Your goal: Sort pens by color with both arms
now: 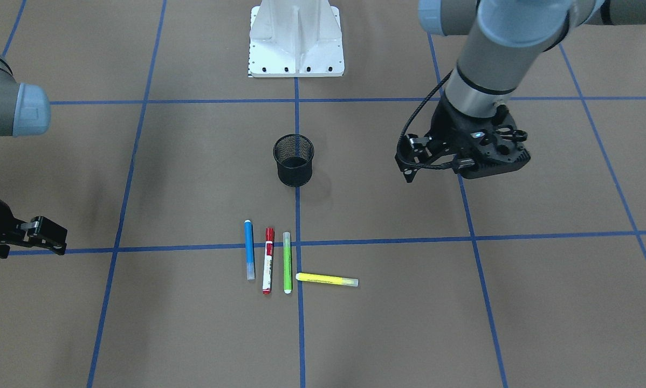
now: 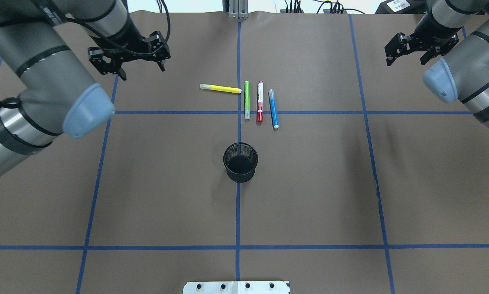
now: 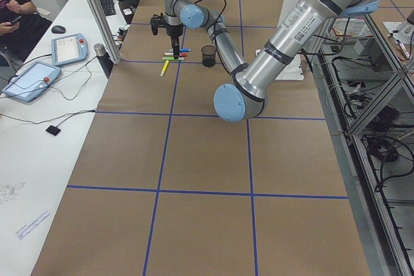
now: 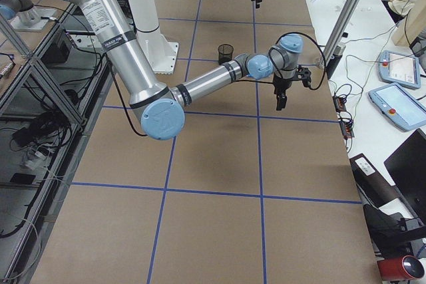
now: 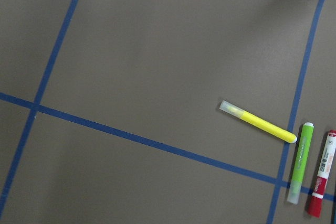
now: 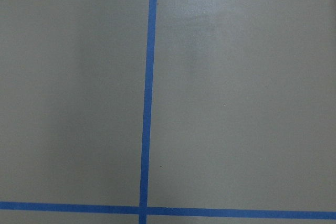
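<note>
Slim yellow highlighter pen [image 2: 220, 88] lies crosswise, inboard of the left end effector [image 2: 142, 70], jaws apart; right end effector [image 2: 405, 61], also apart, much farther off.

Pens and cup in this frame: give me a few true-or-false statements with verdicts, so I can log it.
1. The blue pen, red-capped pen, green pen and yellow highlighter all lie on the table. True.
2. The yellow highlighter lies parallel to the other three. False: it lies crosswise, one end near the green pen.
3. The cup holds one pen. False: the black mesh cup stands upright with no pen in it.
4. Neither the left gripper nor the right gripper holds a pen. True.
</note>
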